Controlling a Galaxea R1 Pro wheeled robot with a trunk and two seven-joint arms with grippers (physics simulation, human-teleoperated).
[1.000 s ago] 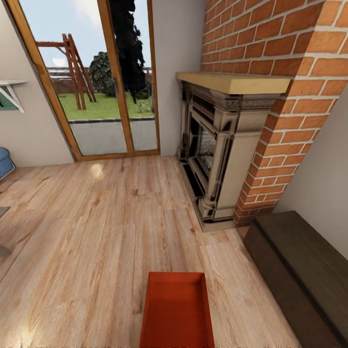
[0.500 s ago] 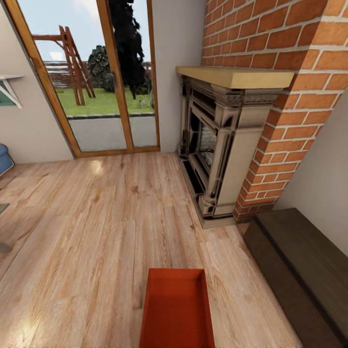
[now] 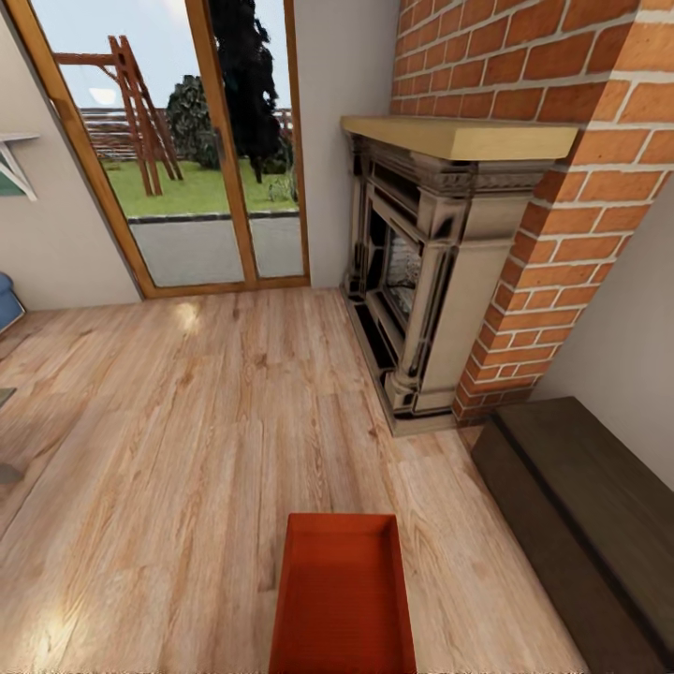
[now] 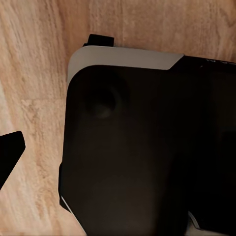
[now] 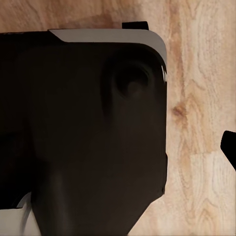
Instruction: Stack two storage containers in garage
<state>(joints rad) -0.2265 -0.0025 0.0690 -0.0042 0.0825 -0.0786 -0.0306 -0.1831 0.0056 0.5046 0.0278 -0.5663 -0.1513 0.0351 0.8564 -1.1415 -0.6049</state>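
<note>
Storage container [image 3: 343, 599] on wood floor [image 3: 187, 440], fireplace [image 3: 421, 281] beyond.

One orange-red container [image 3: 343, 599], one fireplace [image 3: 426, 281] (brick-surrounded), one dark cabinet [image 3: 585, 524]

body: glossy black rounded housing [image 4: 142, 147] | trim: pale grey edge band | detail: 1 round dimple
</note>
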